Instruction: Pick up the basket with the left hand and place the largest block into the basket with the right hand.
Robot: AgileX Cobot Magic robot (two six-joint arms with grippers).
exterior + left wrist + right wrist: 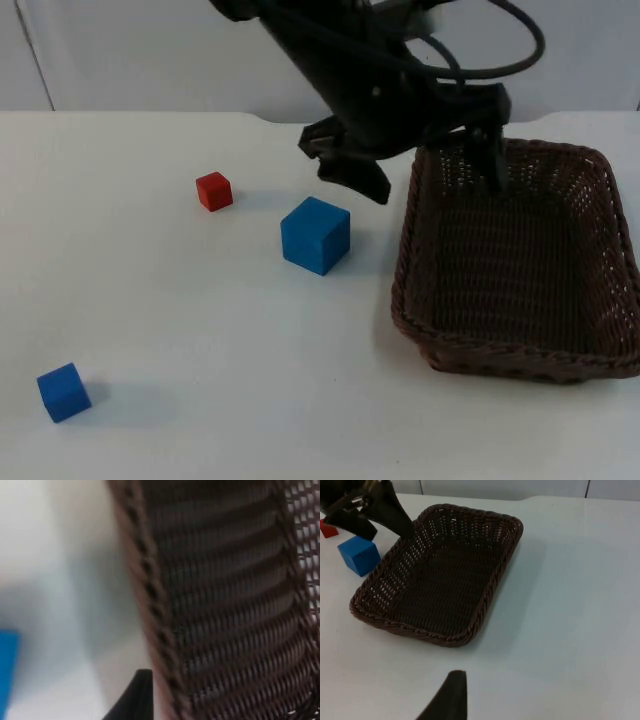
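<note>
Top view: left gripper [432,170] open astride basket [520,350] rim.

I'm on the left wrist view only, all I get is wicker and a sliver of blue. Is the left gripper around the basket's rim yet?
Observer: From the top view, the left gripper is open astride the basket at its far left corner, with one finger inside the wall and one outside.
Operator: Is that blue sliver the big block?
Observer: Yes. The large blue block sits on the table just left of the basket, not touching it.
Operator: Anything in the basket?
Observer: No, the right wrist view shows it empty. The right gripper waits above the table on the basket's right side.
</note>
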